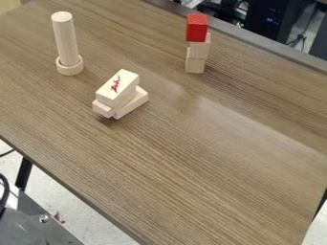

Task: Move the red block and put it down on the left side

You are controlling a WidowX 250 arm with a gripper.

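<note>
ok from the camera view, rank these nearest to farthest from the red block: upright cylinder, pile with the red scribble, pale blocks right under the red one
1. Pale blocks, directly beneath the red block, toward the top right
2. Scribbled pile, left of centre
3. Upright cylinder, upper left, standing in a ring

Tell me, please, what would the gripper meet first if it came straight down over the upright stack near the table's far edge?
Most likely the red block, which sits on top of the pale blocks; the exact line of descent is hard to judge from one slanted view.
</note>
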